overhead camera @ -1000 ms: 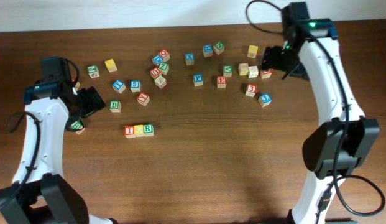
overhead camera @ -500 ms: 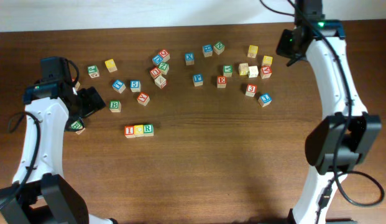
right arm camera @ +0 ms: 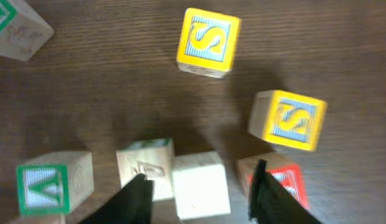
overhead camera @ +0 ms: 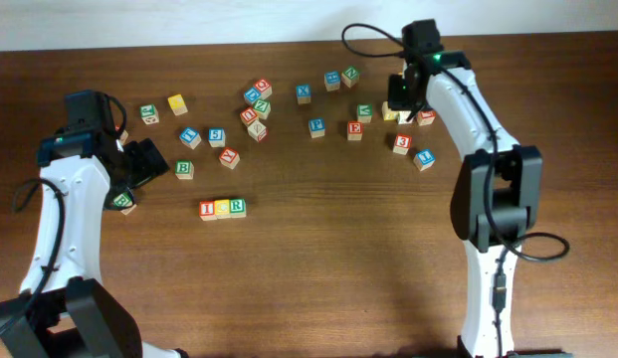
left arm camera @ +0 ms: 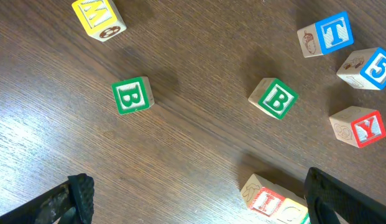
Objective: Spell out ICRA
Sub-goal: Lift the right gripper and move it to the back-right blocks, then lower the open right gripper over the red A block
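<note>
Well up-right of the three-block row, the right claw gapes above a pale block, seemingly seeking the A; the left claw waits open left of it.

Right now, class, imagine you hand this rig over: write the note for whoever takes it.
Left gripper: open, empty, near a green B block.
Right gripper: open above a plain-faced block, nothing held.
Done: three-block row, I first, R last.
Left: the fourth letter, A, after the R.
</note>
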### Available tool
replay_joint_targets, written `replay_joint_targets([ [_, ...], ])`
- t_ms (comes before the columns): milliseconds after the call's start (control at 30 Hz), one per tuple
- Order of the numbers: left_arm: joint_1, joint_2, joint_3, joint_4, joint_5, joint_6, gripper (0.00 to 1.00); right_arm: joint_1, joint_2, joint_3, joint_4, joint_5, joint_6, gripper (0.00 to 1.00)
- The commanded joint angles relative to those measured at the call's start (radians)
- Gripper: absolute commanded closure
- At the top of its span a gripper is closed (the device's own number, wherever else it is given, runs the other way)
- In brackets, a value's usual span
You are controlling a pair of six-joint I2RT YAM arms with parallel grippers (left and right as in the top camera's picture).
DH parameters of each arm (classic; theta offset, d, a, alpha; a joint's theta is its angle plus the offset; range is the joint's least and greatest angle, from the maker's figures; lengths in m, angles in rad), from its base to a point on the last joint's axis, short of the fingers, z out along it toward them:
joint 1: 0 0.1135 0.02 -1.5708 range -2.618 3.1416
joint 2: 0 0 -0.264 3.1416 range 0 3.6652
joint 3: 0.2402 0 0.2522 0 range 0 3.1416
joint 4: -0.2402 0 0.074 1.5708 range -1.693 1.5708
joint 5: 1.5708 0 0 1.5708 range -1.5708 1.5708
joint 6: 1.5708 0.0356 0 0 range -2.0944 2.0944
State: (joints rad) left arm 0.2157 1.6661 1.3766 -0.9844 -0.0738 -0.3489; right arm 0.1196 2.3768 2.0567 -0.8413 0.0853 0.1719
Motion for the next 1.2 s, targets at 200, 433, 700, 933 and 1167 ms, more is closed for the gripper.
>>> replay_joint_targets([
  [200, 0.003, -0.003, 0.002, -0.001, 0.007, -0.006, 0.01, 0.006, 0.055, -0.006, 0.069, -0.02, -0.008, 0.41],
  [433, 0.003, -0.003, 0.002, -0.001, 0.007, -0.006, 0.01, 0.006, 0.055, -0.006, 0.059, -0.236, -0.008, 0.35],
  [700, 0.003, -0.003, 0.002, -0.001, 0.007, -0.006, 0.01, 0.039, 0.055, -0.006, 0.007, -0.399, -0.012, 0.3],
  [933, 0.003, -0.003, 0.002, -0.001, 0.007, -0.006, 0.01, 0.033, 0.055, -0.005, 0.05, -0.346, -0.056, 0.26],
  [1167, 0.003, -0.003, 0.002, -0.001, 0.007, -0.006, 0.01, -0.044, 0.055, -0.005, 0.101, -0.328, -0.056, 0.26],
])
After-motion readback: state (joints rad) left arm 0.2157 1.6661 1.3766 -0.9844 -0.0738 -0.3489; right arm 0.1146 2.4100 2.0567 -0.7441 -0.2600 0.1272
